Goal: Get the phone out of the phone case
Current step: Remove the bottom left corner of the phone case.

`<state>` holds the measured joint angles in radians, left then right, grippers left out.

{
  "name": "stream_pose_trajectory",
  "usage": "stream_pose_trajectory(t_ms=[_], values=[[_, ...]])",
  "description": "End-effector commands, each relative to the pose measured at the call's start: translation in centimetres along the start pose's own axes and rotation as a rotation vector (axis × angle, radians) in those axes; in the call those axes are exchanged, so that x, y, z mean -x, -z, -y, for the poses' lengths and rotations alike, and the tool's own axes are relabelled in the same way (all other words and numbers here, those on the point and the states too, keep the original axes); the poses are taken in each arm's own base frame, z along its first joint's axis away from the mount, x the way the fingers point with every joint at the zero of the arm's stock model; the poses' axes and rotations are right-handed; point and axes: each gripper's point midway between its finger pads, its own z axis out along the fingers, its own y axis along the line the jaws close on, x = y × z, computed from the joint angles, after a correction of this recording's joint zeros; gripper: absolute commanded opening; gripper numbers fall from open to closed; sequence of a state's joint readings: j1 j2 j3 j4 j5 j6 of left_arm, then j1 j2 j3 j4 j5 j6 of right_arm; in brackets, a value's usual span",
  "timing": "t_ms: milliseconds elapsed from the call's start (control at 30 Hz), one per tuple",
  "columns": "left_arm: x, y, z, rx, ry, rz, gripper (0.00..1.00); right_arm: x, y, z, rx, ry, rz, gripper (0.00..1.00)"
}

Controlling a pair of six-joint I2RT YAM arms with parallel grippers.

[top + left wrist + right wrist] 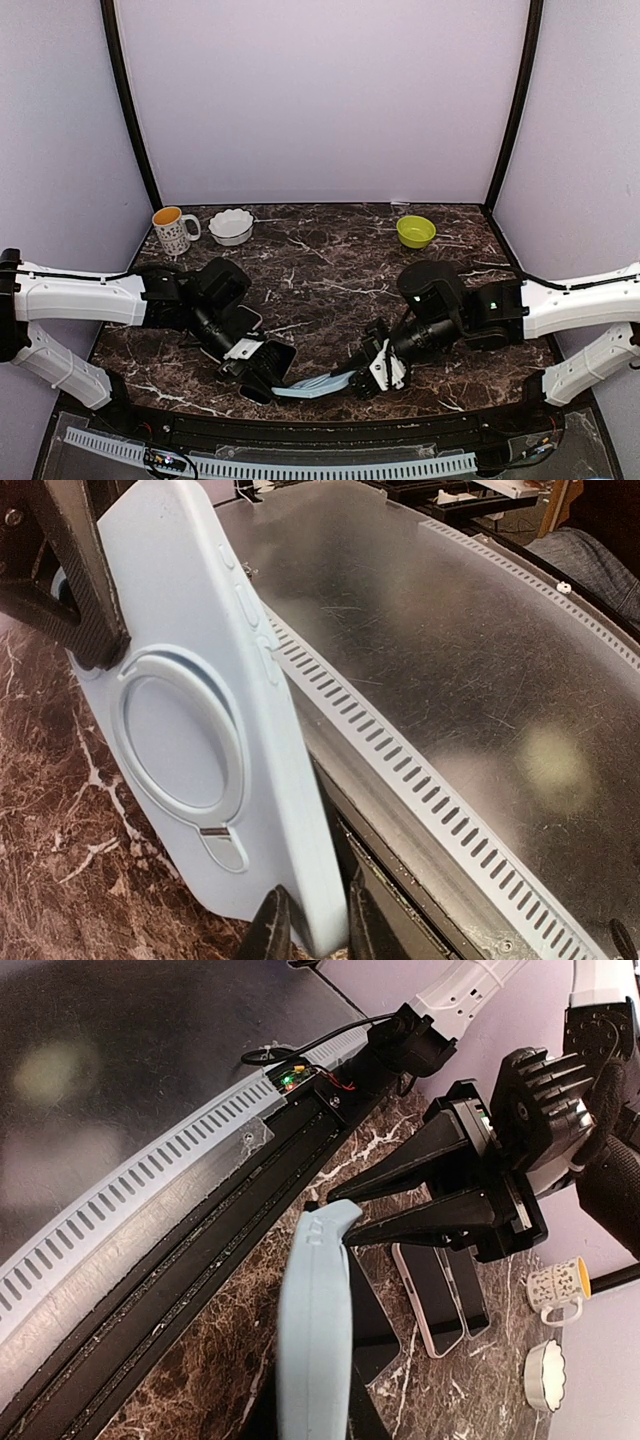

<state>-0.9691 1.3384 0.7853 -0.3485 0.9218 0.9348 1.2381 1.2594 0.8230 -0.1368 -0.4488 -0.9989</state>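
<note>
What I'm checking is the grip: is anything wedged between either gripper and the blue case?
Nothing visible is. The left gripper and the right gripper each pinch an opposite end of the blue case directly, holding it between them near the front edge of the table.

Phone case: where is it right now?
In the top external view, the light blue phone case is at front centre, by the near edge of the marble table, gripped between the left claw and the right claw.
</note>
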Motion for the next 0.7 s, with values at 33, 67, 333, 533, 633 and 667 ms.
stream_pose_trajectory(t_ms=[33, 67, 333, 533, 633, 667], values=[[1.6, -0.1, 0.5, -0.031, -0.058, 0.04, 0.21, 4.5, 1.1, 6.0, -0.205, 0.157, 0.105, 0.0], [1.7, -0.1, 0.5, -0.027, -0.062, 0.039, 0.21, 4.4, 1.0, 6.0, -0.207, 0.154, 0.103, 0.0], [1.0, 1.0, -1.7, 0.157, -0.143, -0.052, 0.38, 3.2, 1.3, 6.5, -0.282, 0.08, 0.066, 0.0], [-0.1, 4.3, -5.6, 0.5, -0.27, -0.192, 0.48, 1.0, 2.2, 6.2, -0.367, -0.011, 0.003, 0.0], [0.2, 6.7, -6.4, 0.635, -0.344, -0.215, 0.54, -1.1, 3.2, 7.1, -0.468, -0.1, -0.054, 0.0], [0.1, 7.6, -6.9, 0.678, -0.347, -0.223, 0.54, -2.0, 3.8, 7.9, -0.524, -0.148, -0.08, 0.0]])
